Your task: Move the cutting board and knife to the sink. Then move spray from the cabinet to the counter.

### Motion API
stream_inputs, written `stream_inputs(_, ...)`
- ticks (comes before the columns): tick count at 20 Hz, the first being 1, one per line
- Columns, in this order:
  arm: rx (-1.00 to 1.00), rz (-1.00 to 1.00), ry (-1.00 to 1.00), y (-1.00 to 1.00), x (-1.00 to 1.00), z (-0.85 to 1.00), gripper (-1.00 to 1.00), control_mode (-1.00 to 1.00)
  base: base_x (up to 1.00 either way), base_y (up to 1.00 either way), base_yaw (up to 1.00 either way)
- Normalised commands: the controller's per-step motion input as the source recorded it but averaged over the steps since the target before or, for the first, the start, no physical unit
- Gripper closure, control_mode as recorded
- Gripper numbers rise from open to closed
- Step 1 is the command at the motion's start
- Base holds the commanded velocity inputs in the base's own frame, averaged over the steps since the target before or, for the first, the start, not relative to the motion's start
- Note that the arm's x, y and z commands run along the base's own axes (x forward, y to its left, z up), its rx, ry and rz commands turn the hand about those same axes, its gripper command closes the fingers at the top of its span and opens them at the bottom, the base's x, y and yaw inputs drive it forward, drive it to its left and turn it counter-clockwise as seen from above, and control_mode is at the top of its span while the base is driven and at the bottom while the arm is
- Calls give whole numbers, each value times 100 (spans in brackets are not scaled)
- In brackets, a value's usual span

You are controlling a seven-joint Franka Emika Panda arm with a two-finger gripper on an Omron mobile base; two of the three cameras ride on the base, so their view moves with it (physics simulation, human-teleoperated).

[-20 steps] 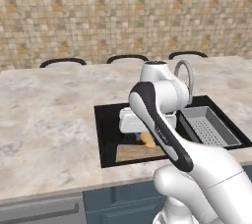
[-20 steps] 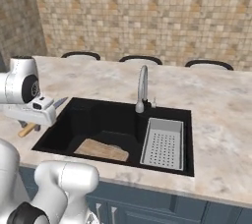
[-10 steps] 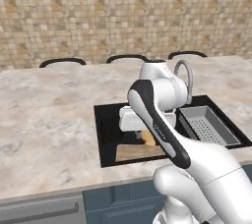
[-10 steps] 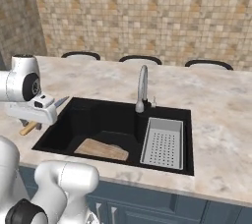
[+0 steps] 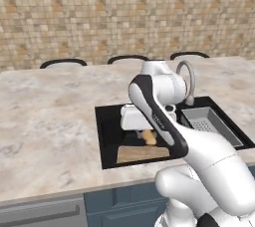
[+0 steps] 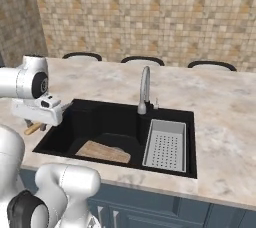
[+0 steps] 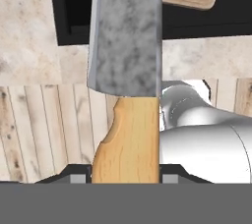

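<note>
Orange-tan wooden handle of the kitchen knife [image 7: 129, 134] sits clamped between the two dark finger tips of the white arm's two-finger gripper [image 7: 125, 178], grey steel blade running straight away from the hand in the hand view. Knife is off any surface, held over the front rim of the deep rectangular black sink [image 6: 107, 118], with beige stone edge and plank floor showing beneath it in that view. In the right base view the gripper [image 6: 36, 122] hangs at the sink's near left corner, a bit of tan handle [image 6: 33, 128] sticking out below the white hand. In the left base view the handle [image 5: 148, 137] shows as a small orange patch under the hand, above the basin. Flat light-brown wooden cutting board [image 6: 103, 151] with rounded corners lies inside the sink at its front left, seemingly tilted against the front wall; a corner of it also shows in the hand view. Curved silver gooseneck faucet [image 6: 144, 89] stands at the back rim, and a grey perforated rectangular strainer tray [image 6: 165, 144] sits in the sink's right part. Light beige marbled stone counter [image 6: 225, 112] surrounds the basin, tan tiled backsplash [image 6: 150, 17] behind.
</note>
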Motion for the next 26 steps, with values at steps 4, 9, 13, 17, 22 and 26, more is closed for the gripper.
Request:
stream_inputs(4, 0, 0, 36, 0, 69, 14, 100, -100, 0, 0, 0)
stream_inputs(9, 0, 0, 12, -3, 43, 0, 100, -100, 0, 0, 0)
stream_inputs(13, 0, 0, 0, -25, 47, -50, 100, -100, 0, 0, 0)
stream_inputs(17, -3, 5, -5, -37, 51, -52, 100, -100, 0, 0, 0)
stream_inputs(22, -5, 6, -22, -16, 47, -46, 100, -100, 0, 0, 0)
stream_inputs(26, -4, 6, -21, 0, 18, -46, 100, -100, 0, 0, 0)
